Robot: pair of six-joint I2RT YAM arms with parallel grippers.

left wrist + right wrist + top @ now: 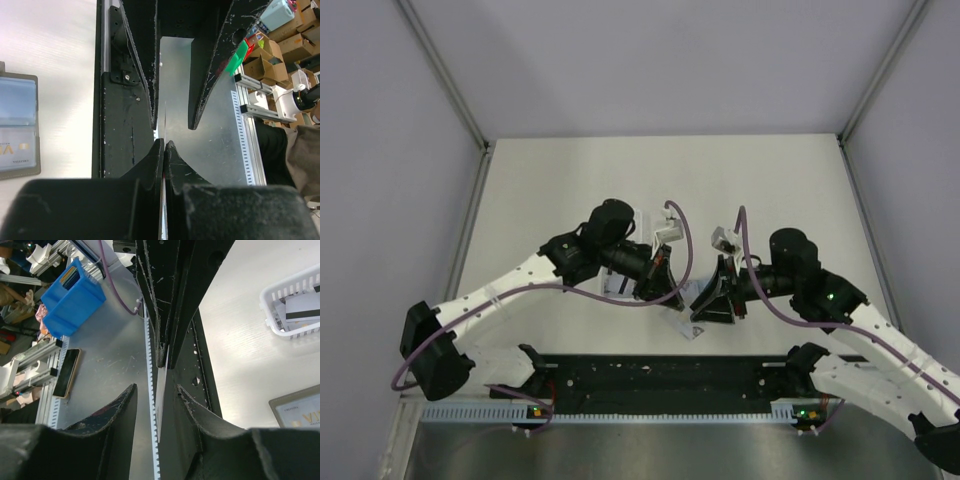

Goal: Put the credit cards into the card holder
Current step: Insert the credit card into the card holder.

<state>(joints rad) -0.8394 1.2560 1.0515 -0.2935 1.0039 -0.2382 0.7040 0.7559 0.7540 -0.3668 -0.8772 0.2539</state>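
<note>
- A robotics lab or workshop: aluminium-framed cell (444,75) with white panels around a white surface (720,170).
- Beyond it, stacked cardboard boxes (292,42), a blue bin (72,297), aluminium rails (252,82).

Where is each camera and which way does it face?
Top external: overhead from behind, looking down on white table; left arm, right arm show.
Left wrist: faces the right hand; own left hand shut on thin pale card.
Right wrist: faces the left hand; own hand straddles that card.
Wrist views share the flat dark grey card holder.
</note>
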